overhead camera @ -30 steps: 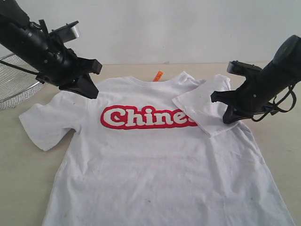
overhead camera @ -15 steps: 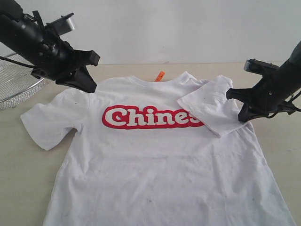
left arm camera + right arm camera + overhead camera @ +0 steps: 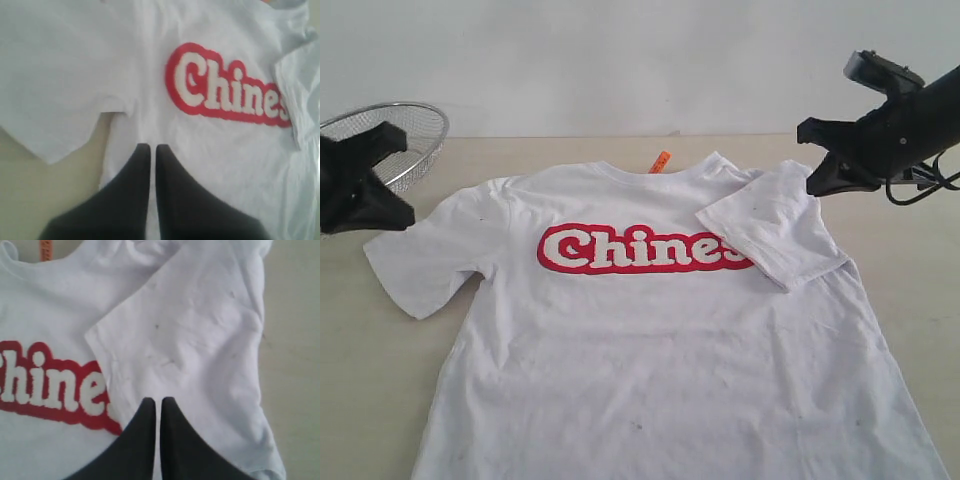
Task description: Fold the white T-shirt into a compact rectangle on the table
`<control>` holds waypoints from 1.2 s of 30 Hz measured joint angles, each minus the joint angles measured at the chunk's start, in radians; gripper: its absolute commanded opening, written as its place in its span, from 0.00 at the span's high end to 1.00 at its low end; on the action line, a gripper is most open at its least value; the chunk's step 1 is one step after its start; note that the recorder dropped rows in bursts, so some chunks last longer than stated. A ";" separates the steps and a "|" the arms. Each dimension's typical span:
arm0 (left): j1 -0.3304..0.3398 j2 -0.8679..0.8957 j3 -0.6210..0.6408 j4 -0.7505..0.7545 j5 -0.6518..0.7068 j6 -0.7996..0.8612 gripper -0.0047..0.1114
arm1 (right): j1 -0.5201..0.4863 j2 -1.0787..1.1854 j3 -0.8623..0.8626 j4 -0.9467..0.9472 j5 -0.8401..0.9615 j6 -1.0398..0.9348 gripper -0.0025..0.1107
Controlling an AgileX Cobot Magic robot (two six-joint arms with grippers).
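Note:
The white T-shirt (image 3: 650,340) lies face up on the table (image 3: 370,380), its red-outlined lettering (image 3: 640,250) across the chest and the orange neck tag (image 3: 659,161) at the collar. One sleeve (image 3: 775,235) is folded inward over the end of the lettering. The other sleeve (image 3: 420,255) lies spread flat. My left gripper (image 3: 400,215) hovers off the shirt's left side, shut and empty; in its wrist view the left gripper (image 3: 148,147) is above the shirt near the armpit. My right gripper (image 3: 817,187) hangs beyond the folded sleeve (image 3: 195,330), shut and empty (image 3: 157,401).
A round wire-mesh basket (image 3: 410,130) stands at the back left, just behind the left gripper. A pale wall runs behind the table. Bare tabletop (image 3: 295,340) shows beside the folded sleeve and to the left of the spread sleeve (image 3: 30,200).
Both arms have drawn away from the shirt: the left swung out and down to the left edge, the right rose up and to the right. The shirt's folded sleeve lies a little further right than before.

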 measured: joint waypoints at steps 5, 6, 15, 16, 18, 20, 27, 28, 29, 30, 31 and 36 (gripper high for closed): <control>0.103 0.061 0.050 -0.147 -0.082 0.098 0.89 | 0.000 -0.050 0.000 0.061 0.042 -0.040 0.98; 0.114 0.075 0.050 -0.167 -0.087 0.122 0.85 | 0.000 -0.060 0.000 0.066 0.047 -0.043 0.98; 0.201 0.292 0.002 -0.206 -0.091 0.182 0.48 | 0.000 -0.136 0.000 0.077 0.110 -0.046 0.98; 0.203 0.316 -0.009 -0.206 -0.091 0.182 0.48 | 0.000 -0.143 0.000 0.077 0.117 -0.049 0.98; 0.203 0.357 -0.034 -0.206 -0.094 0.184 0.48 | 0.000 -0.145 0.000 0.077 0.126 -0.051 0.98; 0.203 0.388 -0.064 -0.209 -0.092 0.184 0.48 | 0.000 -0.145 0.000 0.073 0.137 -0.051 0.98; 0.203 0.443 -0.152 -0.214 -0.094 0.184 0.48 | 0.000 -0.145 0.032 0.065 0.139 -0.051 0.98; 0.203 0.448 -0.160 -0.214 -0.094 0.184 0.48 | 0.000 -0.145 0.039 0.065 0.136 -0.051 0.98; 0.203 0.455 -0.168 -0.214 -0.094 0.184 0.48 | 0.000 -0.145 0.042 0.063 0.134 -0.051 0.98; 0.203 0.459 -0.173 -0.216 -0.091 0.184 0.48 | 0.000 -0.145 0.047 0.063 0.132 -0.051 0.98; 0.203 0.465 -0.178 -0.221 -0.091 0.184 0.48 | 0.000 -0.145 0.049 0.063 0.128 -0.051 0.98; 0.203 0.491 -0.198 -0.254 -0.074 0.193 0.48 | 0.000 -0.145 0.057 0.063 0.117 -0.051 0.98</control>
